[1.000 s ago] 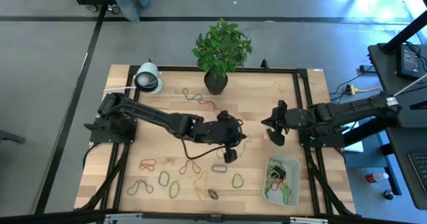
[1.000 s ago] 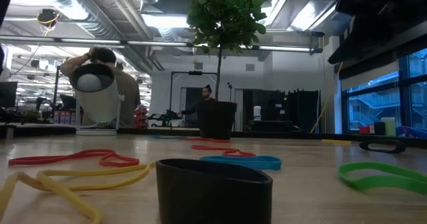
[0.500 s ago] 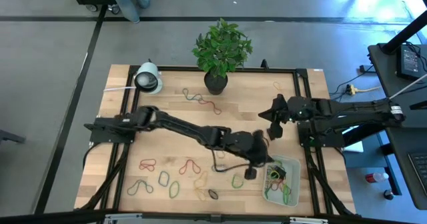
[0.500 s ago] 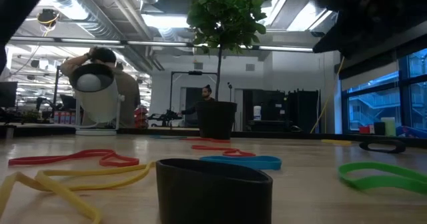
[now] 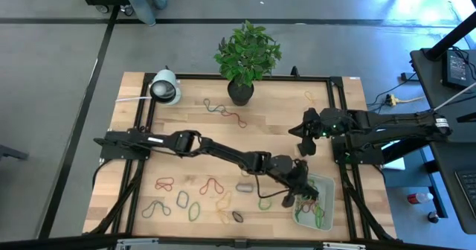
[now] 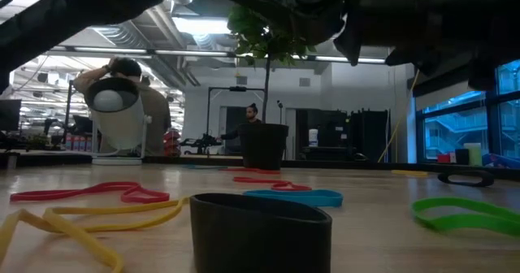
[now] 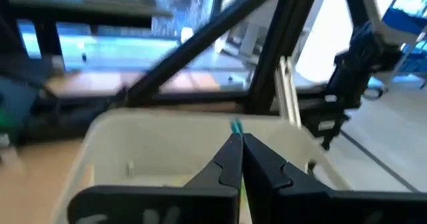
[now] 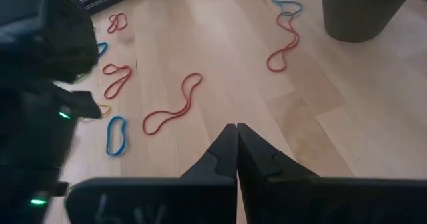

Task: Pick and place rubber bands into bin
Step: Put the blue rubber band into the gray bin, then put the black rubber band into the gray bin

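Over the bin (image 5: 325,184), the outstretched left gripper (image 5: 291,198) is held closed on a green band (image 7: 235,125).

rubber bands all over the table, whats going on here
A two-arm robot is clearing rubber bands off a wooden table into a pale bin. The left gripper is stretched across to the bin's edge, jaws shut on a green band, ready to drop it in. Several bands already lie in the bin; many more remain on the table. The right gripper waits above the table beyond the bin, jaws shut and empty.
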Available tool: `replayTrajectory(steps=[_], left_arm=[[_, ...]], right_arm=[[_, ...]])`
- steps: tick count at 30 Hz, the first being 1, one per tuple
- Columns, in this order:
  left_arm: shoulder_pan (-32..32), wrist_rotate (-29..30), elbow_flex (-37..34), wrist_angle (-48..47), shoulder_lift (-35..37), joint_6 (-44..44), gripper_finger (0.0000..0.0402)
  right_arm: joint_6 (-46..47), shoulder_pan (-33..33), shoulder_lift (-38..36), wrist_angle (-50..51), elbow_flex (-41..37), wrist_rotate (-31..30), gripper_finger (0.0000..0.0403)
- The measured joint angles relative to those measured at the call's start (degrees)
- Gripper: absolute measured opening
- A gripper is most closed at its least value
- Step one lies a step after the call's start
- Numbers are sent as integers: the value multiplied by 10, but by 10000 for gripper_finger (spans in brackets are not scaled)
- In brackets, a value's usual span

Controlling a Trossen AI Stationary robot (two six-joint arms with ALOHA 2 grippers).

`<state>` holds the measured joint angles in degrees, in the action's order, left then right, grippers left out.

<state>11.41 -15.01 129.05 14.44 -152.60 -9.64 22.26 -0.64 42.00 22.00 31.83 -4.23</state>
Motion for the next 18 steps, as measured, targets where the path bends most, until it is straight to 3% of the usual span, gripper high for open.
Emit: replayTrajectory(steps=[4, 9, 18], left_arm=[[1, 0, 2, -43, -1, 10, 17], [0, -2, 2, -93, 0, 5, 72], [-16, 1, 1, -273, 68, 42, 154]], right_arm=[[0, 0, 0, 1, 0, 0, 3], [-1, 0, 0, 2, 0, 0, 5], [-3, 0, 0, 8, 0, -2, 6]])
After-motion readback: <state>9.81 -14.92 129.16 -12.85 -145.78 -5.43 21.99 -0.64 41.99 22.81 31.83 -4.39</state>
